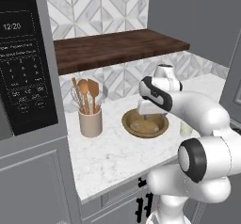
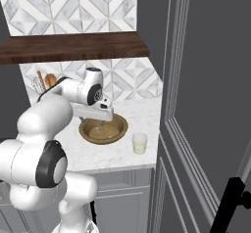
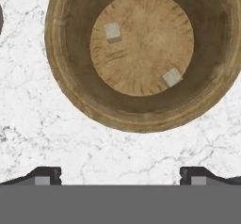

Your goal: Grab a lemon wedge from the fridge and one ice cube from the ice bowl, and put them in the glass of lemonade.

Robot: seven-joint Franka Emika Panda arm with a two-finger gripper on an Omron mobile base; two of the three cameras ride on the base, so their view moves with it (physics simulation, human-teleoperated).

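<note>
The tan wooden ice bowl lies straight below my hand on the marble counter, with two small pale ice cubes on its floor. My gripper hovers above the bowl's near rim, jaws wide open and holding nothing. From the base, the gripper hangs over the ice bowl. The glass of lemonade stands right of the bowl near the counter edge. The dark grey fridge rises at the right. The lemon wedge is out of view.
A beige crock of wooden utensils stands left of the bowl. A dark wooden shelf runs above the counter. A black microwave panel fills the left side. Grey cabinets with black handles sit below.
</note>
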